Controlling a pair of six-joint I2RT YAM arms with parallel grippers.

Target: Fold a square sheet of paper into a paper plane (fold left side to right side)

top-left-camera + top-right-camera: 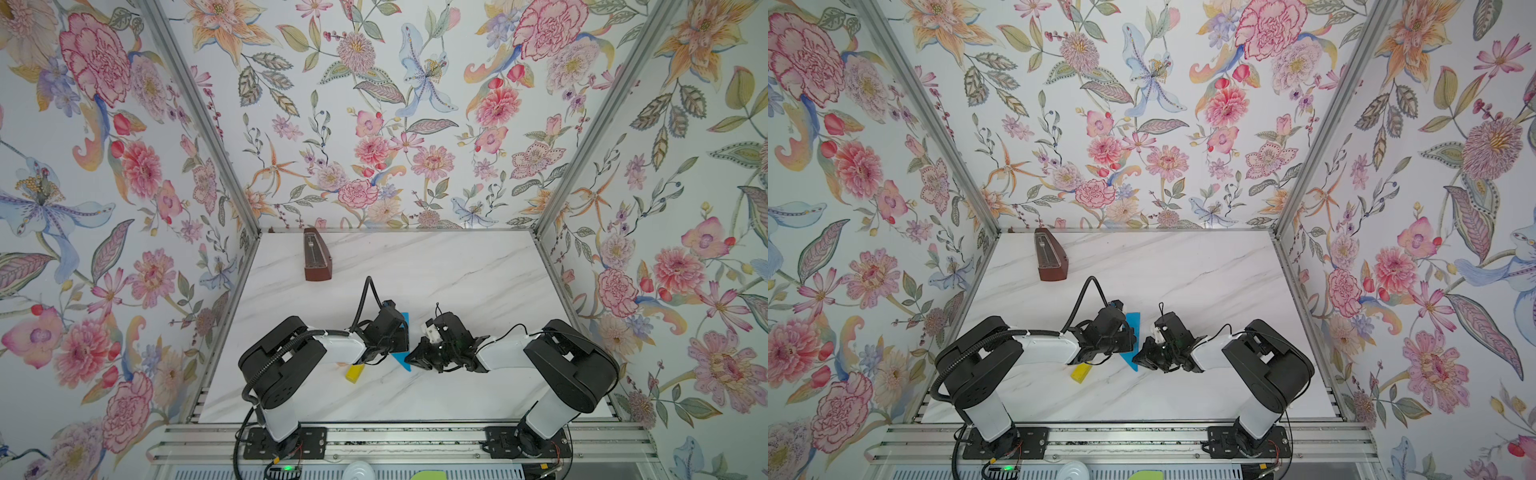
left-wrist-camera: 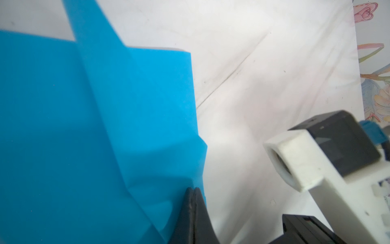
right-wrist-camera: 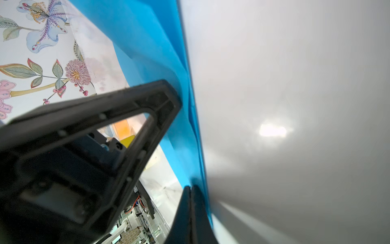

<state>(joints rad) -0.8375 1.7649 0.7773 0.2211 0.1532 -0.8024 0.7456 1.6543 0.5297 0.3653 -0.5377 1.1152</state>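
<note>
left arm: reaches in to mid-table, wrist bent down over the paper
left gripper [image 2: 193,190]: jaws pressed together, tips on the paper's edge
right arm: reaches in low, pointing at the left gripper
right gripper [image 3: 191,188]: jaws closed at the paper's edge; a pinch cannot be told
square sheet of paper [image 1: 1133,326]: one, blue, creased, on the marble table [image 1: 457,282], partly under the left gripper
yellow block [image 1: 353,373]: one
metronome [image 1: 316,255]: one, back left

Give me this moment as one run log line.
paper: blue, creased, partly folded | left gripper: shut, tip at paper edge | right gripper: shut, tip at paper edge | stage: mid-fold
</note>
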